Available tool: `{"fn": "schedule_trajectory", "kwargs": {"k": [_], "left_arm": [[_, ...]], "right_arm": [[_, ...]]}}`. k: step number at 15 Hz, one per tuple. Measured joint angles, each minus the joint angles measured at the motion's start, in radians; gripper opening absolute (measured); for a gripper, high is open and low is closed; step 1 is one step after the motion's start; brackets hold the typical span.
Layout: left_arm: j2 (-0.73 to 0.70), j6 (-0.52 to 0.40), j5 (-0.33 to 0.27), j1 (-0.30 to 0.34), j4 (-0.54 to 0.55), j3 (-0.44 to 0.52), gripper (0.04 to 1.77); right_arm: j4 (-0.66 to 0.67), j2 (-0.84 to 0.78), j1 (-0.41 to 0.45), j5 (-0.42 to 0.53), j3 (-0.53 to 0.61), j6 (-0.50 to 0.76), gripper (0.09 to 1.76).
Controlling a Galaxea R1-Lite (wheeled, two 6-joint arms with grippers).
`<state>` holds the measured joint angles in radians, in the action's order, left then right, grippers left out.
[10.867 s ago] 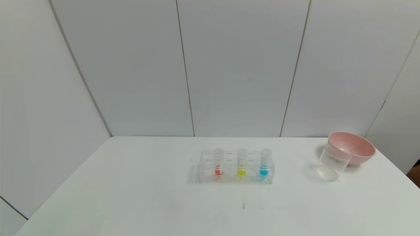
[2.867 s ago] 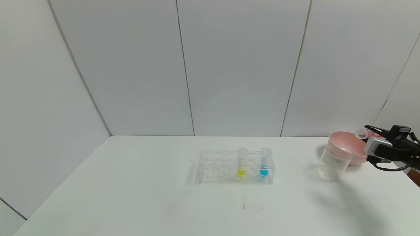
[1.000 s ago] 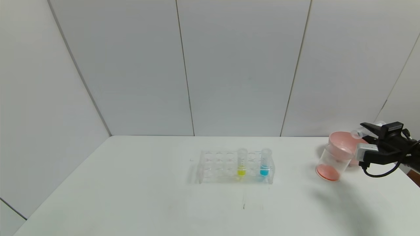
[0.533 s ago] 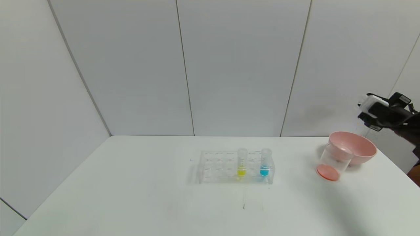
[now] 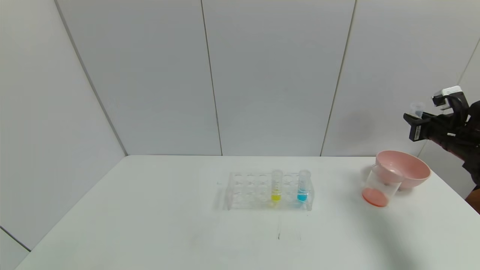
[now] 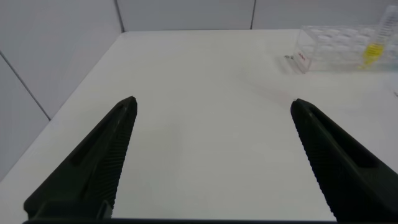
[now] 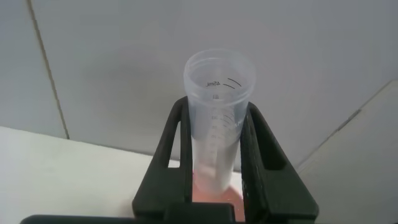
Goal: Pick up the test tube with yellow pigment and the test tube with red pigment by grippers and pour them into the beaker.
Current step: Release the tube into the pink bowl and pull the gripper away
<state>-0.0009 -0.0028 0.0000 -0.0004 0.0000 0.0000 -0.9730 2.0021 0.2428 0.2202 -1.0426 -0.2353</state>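
Note:
The yellow test tube (image 5: 276, 185) stands in the clear rack (image 5: 247, 191) at the table's middle; it also shows in the left wrist view (image 6: 374, 46). My right gripper (image 5: 415, 119) is raised at the far right, above the pink bowl, shut on the clear test tube (image 5: 417, 108) that held the red pigment; the right wrist view shows this tube (image 7: 214, 127) between the fingers, drained. The beaker (image 5: 381, 186) stands in front of the bowl with red-orange liquid at its bottom. My left gripper (image 6: 212, 106) is open and empty over the table's left part.
A blue-liquid tube (image 5: 303, 186) stands in the rack to the right of the yellow one. The pink bowl (image 5: 407, 170) touches the beaker's far side near the table's right edge. White wall panels close the back and sides.
My right gripper tipped the red tube over the beaker, red liquid ran into it, and the gripper has since risen with the emptied tube. The left arm has not moved.

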Motion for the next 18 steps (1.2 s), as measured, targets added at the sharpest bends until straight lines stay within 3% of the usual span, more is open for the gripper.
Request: {"fn": "schedule_trajectory", "kwargs": {"k": [8,13,18], "left_arm": [[0.0,0.0,0.0,0.0,0.0,0.0,1.76],[0.0,0.0,0.0,0.0,0.0,0.0,1.76],[0.0,0.0,0.0,0.0,0.0,0.0,1.76]], "right_arm": [[-0.017,0.046,0.057,0.002,0.179,0.104,0.5],[-0.035,0.062,0.052,0.004,0.21,0.101,1.04],[-0.033,-0.008,0.043,0.006,0.204,0.127,1.36]]}}
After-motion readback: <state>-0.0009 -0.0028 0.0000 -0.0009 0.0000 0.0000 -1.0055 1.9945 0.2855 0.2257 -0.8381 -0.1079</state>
